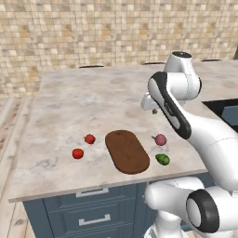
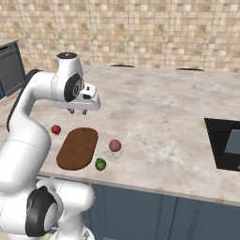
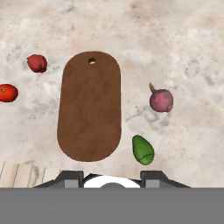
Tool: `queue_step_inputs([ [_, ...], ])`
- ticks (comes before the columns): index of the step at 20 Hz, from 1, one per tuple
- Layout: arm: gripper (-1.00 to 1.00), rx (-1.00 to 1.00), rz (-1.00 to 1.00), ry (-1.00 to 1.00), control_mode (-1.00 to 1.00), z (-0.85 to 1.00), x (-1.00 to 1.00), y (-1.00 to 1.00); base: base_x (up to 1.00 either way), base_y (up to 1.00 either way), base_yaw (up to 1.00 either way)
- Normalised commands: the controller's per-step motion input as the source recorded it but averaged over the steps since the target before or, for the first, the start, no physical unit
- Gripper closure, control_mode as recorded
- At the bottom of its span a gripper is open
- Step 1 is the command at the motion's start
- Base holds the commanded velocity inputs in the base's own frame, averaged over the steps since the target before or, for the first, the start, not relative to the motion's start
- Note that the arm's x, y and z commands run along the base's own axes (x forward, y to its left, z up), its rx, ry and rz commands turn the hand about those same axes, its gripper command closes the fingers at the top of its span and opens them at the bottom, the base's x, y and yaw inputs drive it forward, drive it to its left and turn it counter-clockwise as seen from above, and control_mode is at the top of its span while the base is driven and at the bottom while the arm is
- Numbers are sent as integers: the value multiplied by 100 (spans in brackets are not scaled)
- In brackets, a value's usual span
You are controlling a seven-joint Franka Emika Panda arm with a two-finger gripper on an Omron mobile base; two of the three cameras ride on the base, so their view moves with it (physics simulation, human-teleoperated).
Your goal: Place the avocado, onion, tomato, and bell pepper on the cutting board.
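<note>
Cutting board (image 3: 89,107): dark-brown oval, flat on the marble counter (image 1: 83,97), near its front edge; bare, hanging hole at the far end.
Avocado (image 3: 143,150): dark green, on the counter just beside the board's near right corner, not touching it.
Onion (image 3: 161,99): pinkish-purple bulb with a stem tip, right of the board, beyond the avocado.
Bell pepper (image 3: 37,63): darker, lumpy red item, left of the board; identification is a judgement from shape.
Tomato (image 3: 7,92): smoother bright red item, left of the board, nearer the front edge.
Gripper (image 2: 78,111): raised well above the far end of the board, fingers spread, holding nothing.
Progress: none of the four items sits on the board.
Risk, grasp: fingers must stay spread during any descent; otherwise they would likely knock the rounded produce aside.
Risk, rolling: avocado and tomato lie near the counter's front edge; a nudge could send either to the floor.
Risk, mix-up: two red items look alike.
View difference: the hand view shows all four items and the board's hole; in the right base view the arm covers the tomato; the base views show the gripper's height.
</note>
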Motion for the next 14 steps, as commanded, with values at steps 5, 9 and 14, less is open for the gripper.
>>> queue_step_inputs([
  [5, -100, 0, 0, 1, -100, -19, -13, -6, 0, 0, 0],
  [9, -100, 0, 0, 5, -100, -34, -14, -19, 0, 0, 0],
  [14, -100, 0, 0, 4, -100, -33, -4, -32, 0, 0, 0],
])
